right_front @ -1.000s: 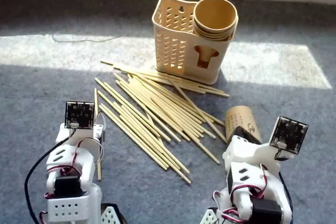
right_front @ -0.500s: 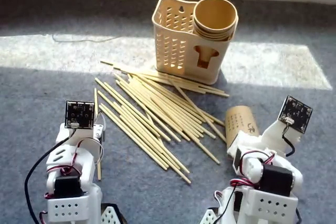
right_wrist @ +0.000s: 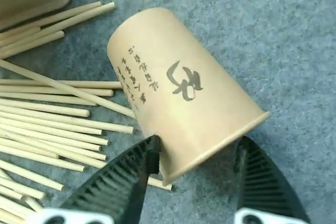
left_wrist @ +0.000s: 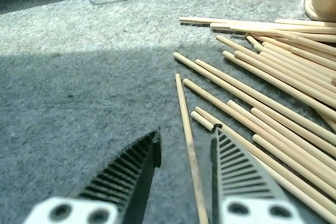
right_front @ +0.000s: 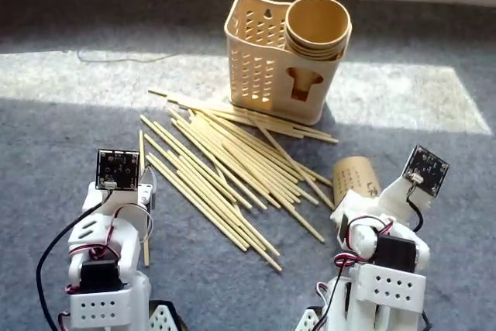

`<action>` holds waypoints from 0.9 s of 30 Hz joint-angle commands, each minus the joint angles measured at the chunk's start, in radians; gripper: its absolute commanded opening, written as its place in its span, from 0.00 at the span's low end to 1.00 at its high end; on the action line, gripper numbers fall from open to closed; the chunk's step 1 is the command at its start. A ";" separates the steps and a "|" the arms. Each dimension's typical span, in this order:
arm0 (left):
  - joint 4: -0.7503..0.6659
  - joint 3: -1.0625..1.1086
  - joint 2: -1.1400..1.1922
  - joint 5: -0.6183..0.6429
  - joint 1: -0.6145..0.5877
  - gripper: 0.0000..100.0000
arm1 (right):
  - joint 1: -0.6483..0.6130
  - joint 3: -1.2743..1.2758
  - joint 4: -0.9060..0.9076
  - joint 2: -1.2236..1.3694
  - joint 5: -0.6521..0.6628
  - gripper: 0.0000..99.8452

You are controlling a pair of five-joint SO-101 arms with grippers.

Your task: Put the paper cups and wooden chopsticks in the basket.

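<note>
R hand [right_wrist: 198, 142] open astride fallen cup [right_wrist: 178, 103] rim, bare carpet [right_wrist: 294, 35] beside

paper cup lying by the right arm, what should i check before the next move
1. Right jaws open: ok, they stand apart on either side of the paper cup's rim end.
2. Jaws touching the cup: cannot tell.
3. Cup free of chopsticks: not ok, one pokes out beneath its rim.
4. Basket upright: ok.
5. Room to nest the cup: ok, the stacked cups in the basket face mouth up.
6. Left jaws out of the way: ok, open over a lone chopstick.
</note>
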 commanded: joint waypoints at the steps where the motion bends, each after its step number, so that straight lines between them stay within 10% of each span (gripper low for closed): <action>1: -0.017 0.004 -0.005 0.006 -0.012 0.16 | 0.002 0.044 -0.113 0.001 -0.034 0.23; 12: -0.014 0.031 0.001 0.008 -0.012 0.16 | 0.004 0.047 -0.122 -0.007 -0.023 0.00; 27: 0.282 0.031 -0.002 0.005 -0.012 0.16 | 0.008 -0.240 0.134 -0.007 0.153 0.00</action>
